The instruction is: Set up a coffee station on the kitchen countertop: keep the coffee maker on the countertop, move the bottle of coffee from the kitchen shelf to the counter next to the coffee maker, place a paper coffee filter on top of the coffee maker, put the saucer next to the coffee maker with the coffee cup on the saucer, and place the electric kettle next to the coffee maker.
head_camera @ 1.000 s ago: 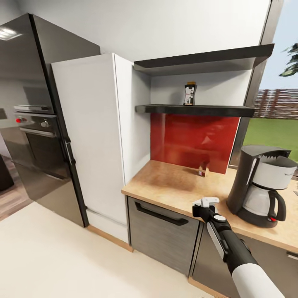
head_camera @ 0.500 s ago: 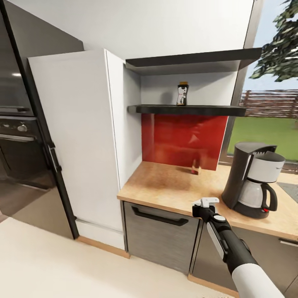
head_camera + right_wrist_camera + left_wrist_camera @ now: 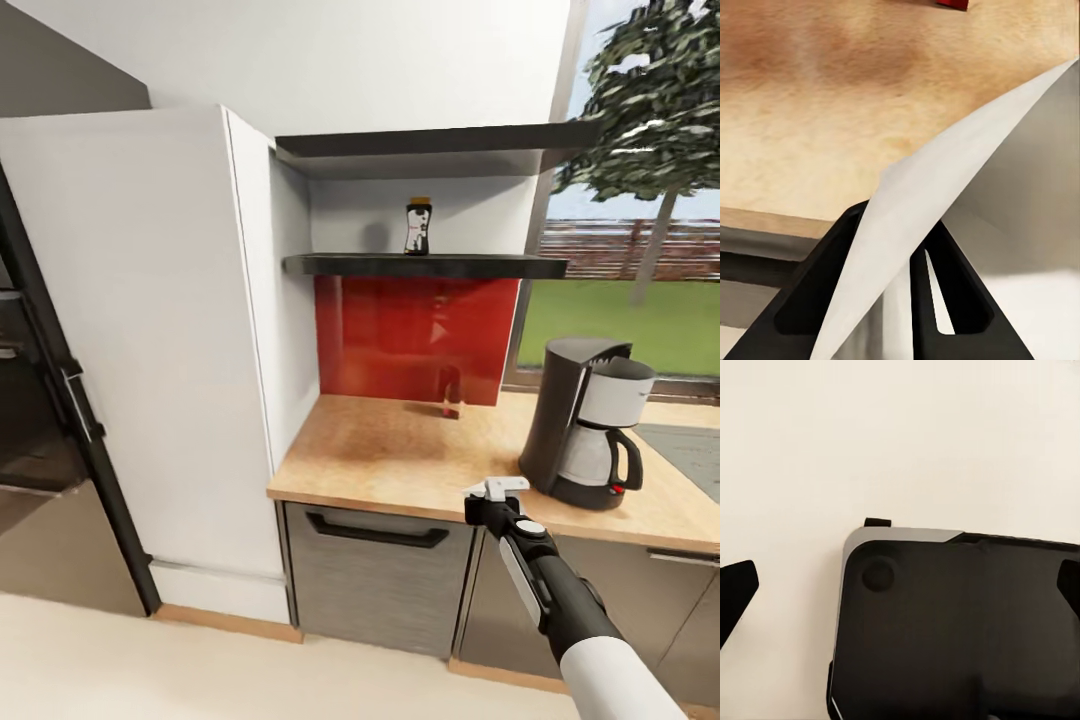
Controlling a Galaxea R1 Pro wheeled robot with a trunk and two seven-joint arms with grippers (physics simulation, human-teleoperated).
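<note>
Stretching below the kitchen shelf (image 3: 430,266), the bench (image 3: 400,450) carries the coffee maker (image 3: 585,420) at its right; the bottle of coffee (image 3: 418,226) stands on that shelf. Right pincer (image 3: 497,489) clamps the paper coffee filter (image 3: 937,217) just before the bench edge. Left pincer's (image 3: 900,607) state: open and empty.

Bottle of coffee (image 3: 418,226) label illegible

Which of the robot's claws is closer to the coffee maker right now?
The right. The right claw, pinching the paper coffee filter, hangs at the kitchen countertop edge beside the coffee maker. The left claw points at pale floor.
</note>
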